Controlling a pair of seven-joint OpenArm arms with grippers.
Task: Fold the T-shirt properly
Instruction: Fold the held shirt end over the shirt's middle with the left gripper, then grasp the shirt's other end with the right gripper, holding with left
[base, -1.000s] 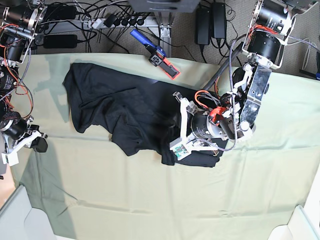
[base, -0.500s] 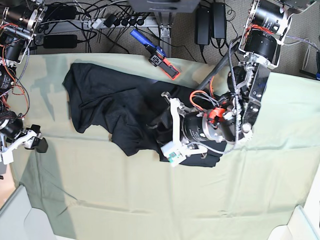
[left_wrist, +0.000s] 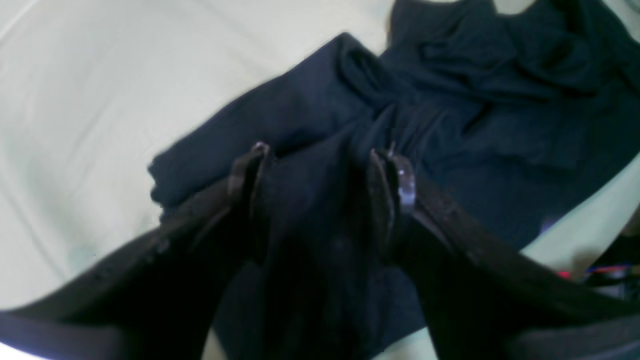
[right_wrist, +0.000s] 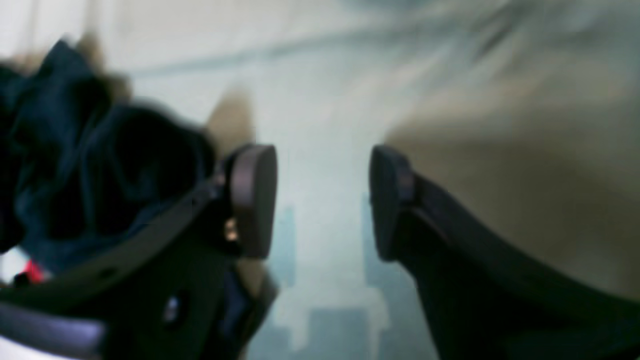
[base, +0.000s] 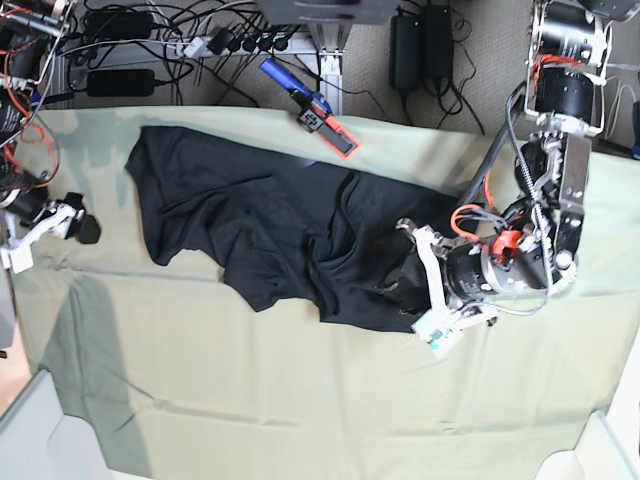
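The large black short-sleeved cotton T-shirt (base: 270, 225) is lying crumpled and spread across the pale green cloth (base: 300, 400) that is covering the table, stretching from the far side of the cloth, on the base view's left, down toward the middle, plain side showing. The left gripper (base: 425, 285) is sitting right at the shirt's edge nearest it, on the base view's right, with its black fingers (base: 432, 270) reaching over the dark fabric. From the left wrist view the left gripper (left_wrist: 325, 165) is standing with its jaws apart, and the black fabric (left_wrist: 450, 100) is lying on the table below the two empty fingertips (left_wrist: 400, 175). The right gripper (base: 75, 228) is hanging well apart from the shirt, out at the base view's left edge of the cloth. In the right wrist view the right gripper (right_wrist: 322, 200) is showing a clear gap with only pale cloth (right_wrist: 320, 125) between its pads (right_wrist: 252, 197), holding nothing, while a bunched part of the shirt (right_wrist: 75, 165) is showing off to one side, beyond its finger. A blue-handled tool with an orange-red tip (base: 310, 107) is resting at the far edge of the table.
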